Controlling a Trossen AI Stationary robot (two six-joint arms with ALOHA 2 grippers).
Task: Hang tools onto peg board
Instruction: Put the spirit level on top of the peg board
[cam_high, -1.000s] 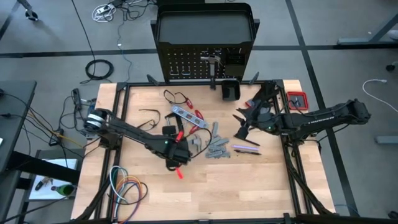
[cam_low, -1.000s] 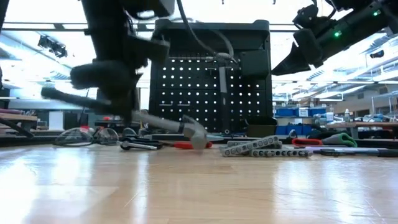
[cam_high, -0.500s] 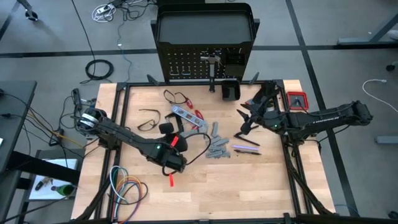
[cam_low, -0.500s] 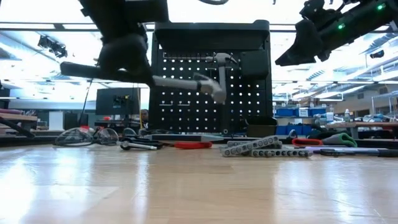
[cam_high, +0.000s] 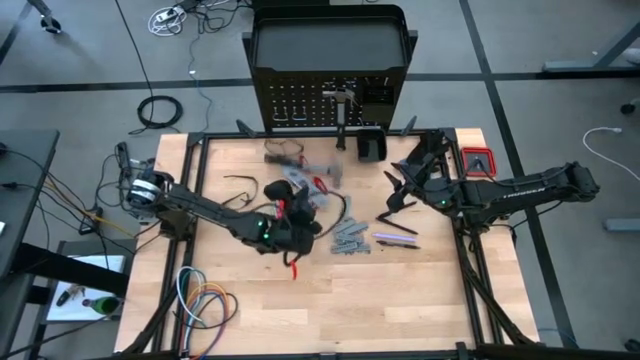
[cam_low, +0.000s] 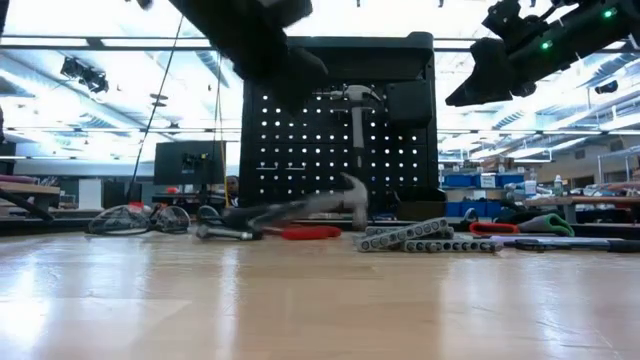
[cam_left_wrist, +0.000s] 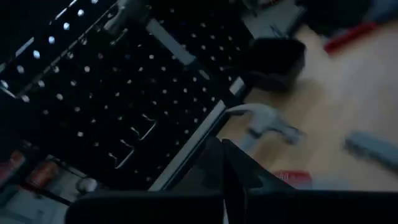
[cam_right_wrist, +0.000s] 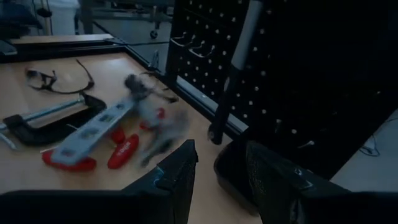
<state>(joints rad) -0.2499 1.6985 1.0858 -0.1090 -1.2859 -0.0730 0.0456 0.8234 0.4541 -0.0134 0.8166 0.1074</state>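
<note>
Low view: the hammer (cam_low: 300, 205) the left end effector (cam_high: 285, 225) carried aloft half a second ago now lies blurred on the tabletop (cam_low: 320, 300) before the peg board (cam_low: 330, 150). Fingers pressed together, empty; it needs regrasping. Right end effector (cam_high: 400, 195) hovers half-spread.

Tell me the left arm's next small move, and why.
Probably open the left gripper and lower it over the loose hammer's handle. Its fingers are shut on nothing, raised above the table, while that hammer is down at the tabletop before the peg board, not hung. The right gripper waits open near the board.
</note>
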